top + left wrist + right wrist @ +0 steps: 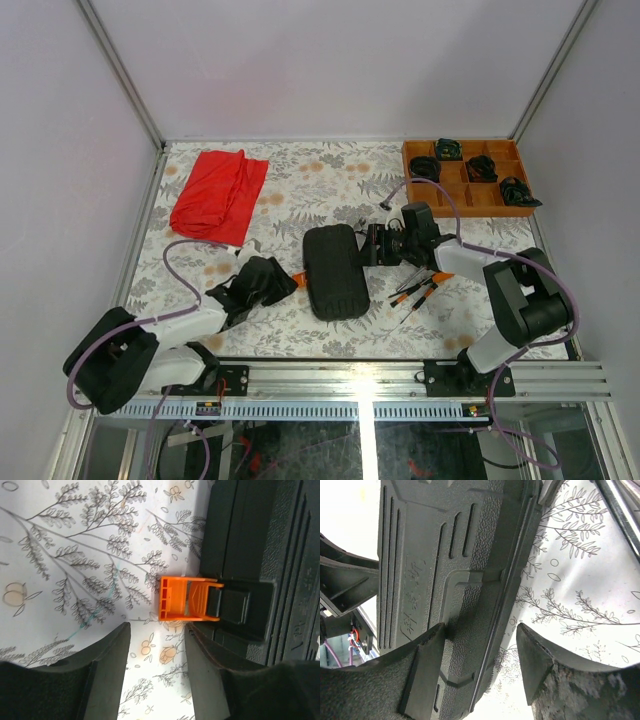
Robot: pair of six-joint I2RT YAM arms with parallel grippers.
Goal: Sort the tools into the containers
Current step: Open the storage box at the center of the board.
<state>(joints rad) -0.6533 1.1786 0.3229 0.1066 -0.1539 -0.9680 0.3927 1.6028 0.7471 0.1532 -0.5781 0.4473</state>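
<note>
The black tool case [335, 270] lies closed in the middle of the table, with its orange latch [298, 278] on its left side. My left gripper [278, 283] is open just left of that latch [187, 600]; only floral cloth lies between its fingers [115, 655]. My right gripper [375, 246] is open at the case's right edge. One finger [427, 655] rests on the textured lid [445, 570], and the other [535, 655] stands off the rim. Several thin screwdrivers [413, 291] with orange and black handles lie right of the case.
A red cloth [218, 192] is bunched at the back left. An orange-brown wooden tray [468, 190] with black coiled bundles sits at the back right. A shiny metal shaft [620, 510] crosses the top right of the right wrist view. White walls enclose the table.
</note>
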